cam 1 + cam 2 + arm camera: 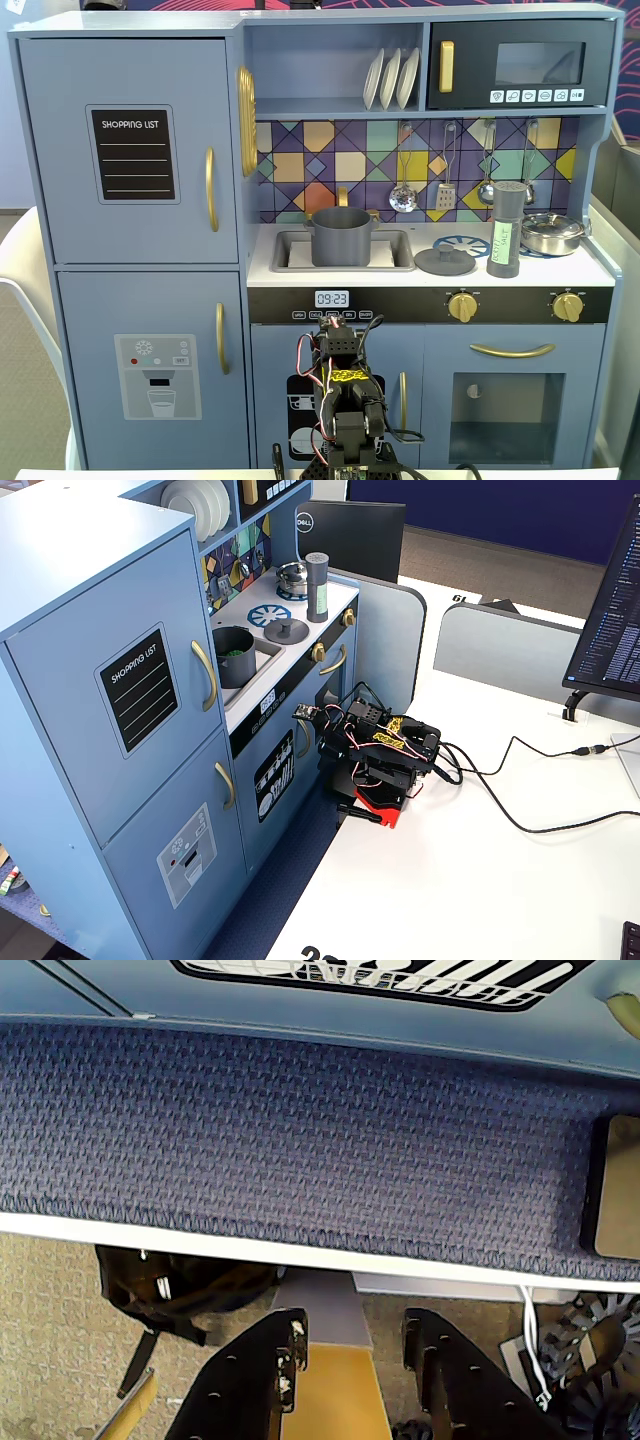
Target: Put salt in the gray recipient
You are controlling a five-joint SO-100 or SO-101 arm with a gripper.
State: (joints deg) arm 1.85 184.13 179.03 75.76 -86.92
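Note:
The salt shaker (507,230), a tall grey cylinder with a pale label, stands upright on the toy kitchen counter right of the hob; it also shows in the other fixed view (317,586). The grey pot (341,236) sits in the sink (290,248) and holds something green in the side-on fixed view (234,655). My arm (340,400) is folded low in front of the kitchen's lower doors, far below both. In the wrist view my gripper (350,1325) has black jaws standing apart with nothing between them.
A grey lid (445,261) lies on the counter between pot and shaker. A steel pan (552,233) stands at the right end. Utensils (446,190) hang on the back wall. Cables (520,815) run over the white table (480,880). A monitor (612,610) stands at the right.

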